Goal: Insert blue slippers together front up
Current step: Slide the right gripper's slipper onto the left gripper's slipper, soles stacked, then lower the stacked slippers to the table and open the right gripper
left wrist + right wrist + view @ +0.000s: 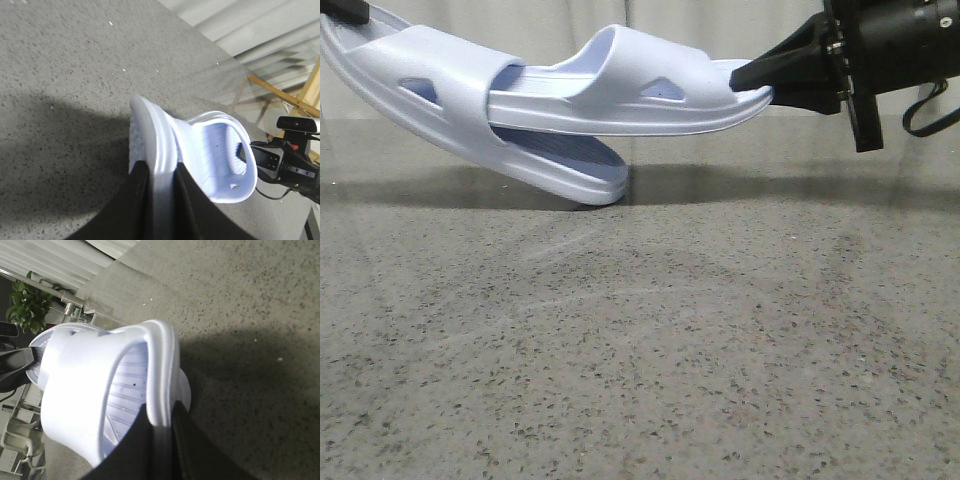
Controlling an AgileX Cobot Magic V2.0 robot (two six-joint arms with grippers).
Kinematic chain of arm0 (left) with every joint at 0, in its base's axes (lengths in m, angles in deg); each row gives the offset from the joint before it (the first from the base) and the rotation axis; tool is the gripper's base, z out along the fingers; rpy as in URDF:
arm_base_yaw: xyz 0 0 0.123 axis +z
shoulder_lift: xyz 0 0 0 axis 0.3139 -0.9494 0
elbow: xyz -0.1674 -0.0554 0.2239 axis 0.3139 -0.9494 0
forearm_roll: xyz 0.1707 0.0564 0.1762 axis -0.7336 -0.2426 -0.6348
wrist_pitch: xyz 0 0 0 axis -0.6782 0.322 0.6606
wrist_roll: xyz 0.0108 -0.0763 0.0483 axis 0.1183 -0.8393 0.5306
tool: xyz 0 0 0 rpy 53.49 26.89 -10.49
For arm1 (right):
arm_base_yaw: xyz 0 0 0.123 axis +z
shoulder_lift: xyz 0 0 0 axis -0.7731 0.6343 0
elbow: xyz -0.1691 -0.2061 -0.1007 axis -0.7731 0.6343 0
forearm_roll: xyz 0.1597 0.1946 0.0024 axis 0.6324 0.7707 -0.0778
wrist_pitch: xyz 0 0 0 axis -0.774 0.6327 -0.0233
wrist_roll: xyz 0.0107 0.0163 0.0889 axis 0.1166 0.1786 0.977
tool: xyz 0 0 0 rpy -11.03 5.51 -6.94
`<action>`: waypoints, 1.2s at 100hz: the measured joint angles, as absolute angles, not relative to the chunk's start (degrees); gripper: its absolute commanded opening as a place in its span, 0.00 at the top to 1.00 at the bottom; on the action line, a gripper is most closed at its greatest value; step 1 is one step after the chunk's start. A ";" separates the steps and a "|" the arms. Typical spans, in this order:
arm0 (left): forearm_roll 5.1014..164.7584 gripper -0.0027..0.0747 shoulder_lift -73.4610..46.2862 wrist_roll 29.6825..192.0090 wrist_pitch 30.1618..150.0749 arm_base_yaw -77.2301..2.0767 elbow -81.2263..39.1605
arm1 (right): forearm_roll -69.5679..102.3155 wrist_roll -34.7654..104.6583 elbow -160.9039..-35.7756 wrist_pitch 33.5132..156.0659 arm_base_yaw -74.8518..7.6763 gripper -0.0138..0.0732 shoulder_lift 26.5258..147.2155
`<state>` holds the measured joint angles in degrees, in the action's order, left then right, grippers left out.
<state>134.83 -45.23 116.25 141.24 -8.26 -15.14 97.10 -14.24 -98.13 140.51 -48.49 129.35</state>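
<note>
Each gripper, left point(350, 12) and right point(752, 76), is clamped on one blue slipper's toe, with the blue slippers point(570, 110) nested lengthwise between them.

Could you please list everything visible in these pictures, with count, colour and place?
Slippers: two, pale blue, held in the air over the table; one slants down from the upper left with its low end near the table, the other lies roughly level and is pushed under the first one's strap.
Table: one, grey speckled, filling the lower part of the front view.
Wall panels: pale, ribbed, behind the table.
Plant: one, green, beyond the table's far edge.
Left tool: black, shut on the end of the slanted slipper, upper left.
Right tool: black, shut on the end of the level slipper, upper right.
</note>
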 measured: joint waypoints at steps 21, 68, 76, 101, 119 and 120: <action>134.95 0.95 -45.14 116.25 139.50 -8.50 -15.14 | 97.80 -14.24 -100.73 137.58 -44.59 0.96 131.86; 135.39 0.95 -44.89 116.25 138.93 -9.08 -15.14 | 98.04 -14.24 -103.16 135.01 -41.49 0.88 134.83; 135.39 0.95 -44.89 116.25 138.88 -9.08 -15.14 | 97.92 -14.24 -103.16 135.69 -41.64 0.78 134.83; 135.73 0.95 -44.52 116.25 140.74 -9.58 -15.14 | 94.52 -13.14 -103.46 145.44 -45.37 0.70 134.94; 135.87 0.95 -44.08 116.25 144.40 -9.04 -15.14 | 89.61 -11.05 -103.61 149.31 -49.66 0.70 132.06; 135.87 0.95 -44.08 116.25 144.72 -8.91 -15.14 | 89.47 -11.05 -103.61 149.43 -49.97 0.70 131.68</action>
<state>135.87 -44.08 116.25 144.72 -8.91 -15.14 89.47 -11.05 -103.61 149.43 -49.97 131.68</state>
